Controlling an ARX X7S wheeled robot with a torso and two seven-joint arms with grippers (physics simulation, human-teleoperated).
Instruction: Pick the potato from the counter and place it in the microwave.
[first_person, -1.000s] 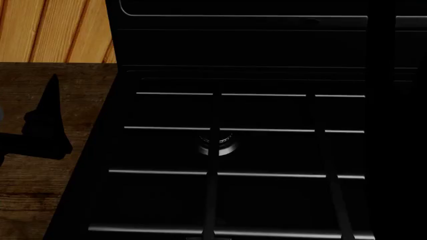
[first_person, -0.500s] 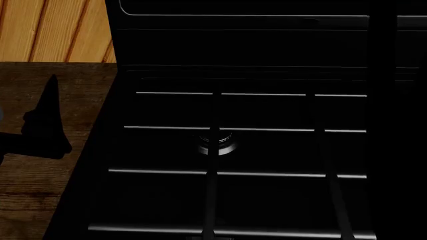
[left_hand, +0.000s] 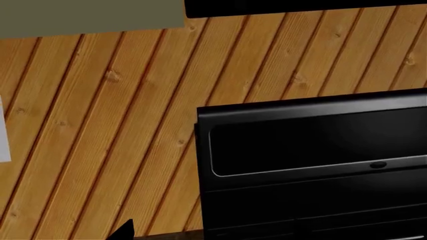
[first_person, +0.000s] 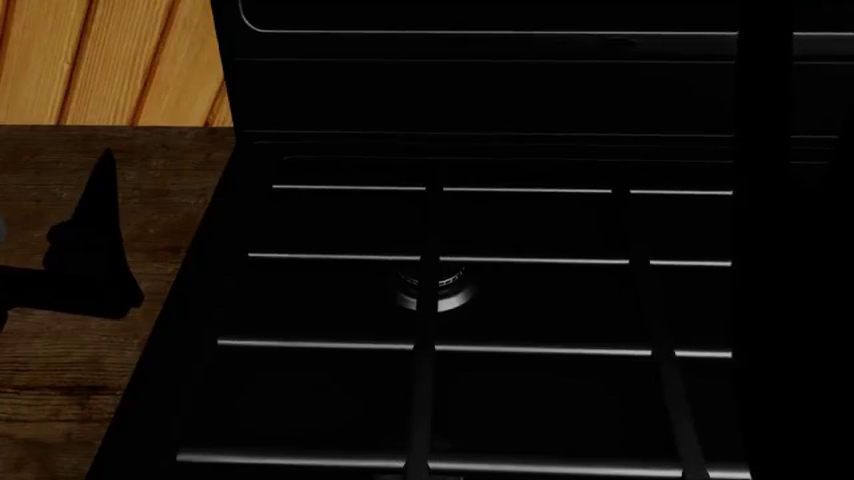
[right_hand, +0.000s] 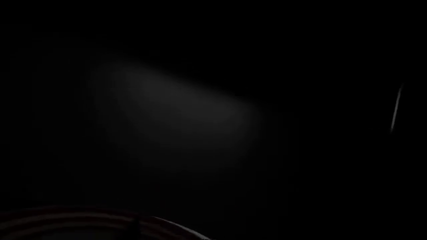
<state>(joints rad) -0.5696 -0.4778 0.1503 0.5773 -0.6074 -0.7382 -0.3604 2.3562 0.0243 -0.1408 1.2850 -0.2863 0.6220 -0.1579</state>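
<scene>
Left pincer (first_person: 94, 250) over counter (first_person: 80, 380); opening unclear.

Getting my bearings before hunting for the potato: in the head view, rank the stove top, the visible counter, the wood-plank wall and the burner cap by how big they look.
1. Stove top, most of the frame.
2. Counter, a strip along its left, cut off by the frame.
3. Wood-plank wall, a smaller corner patch.
4. Burner cap, tiny.
All but the cap are cropped, so true sizes stay unknown.
</scene>
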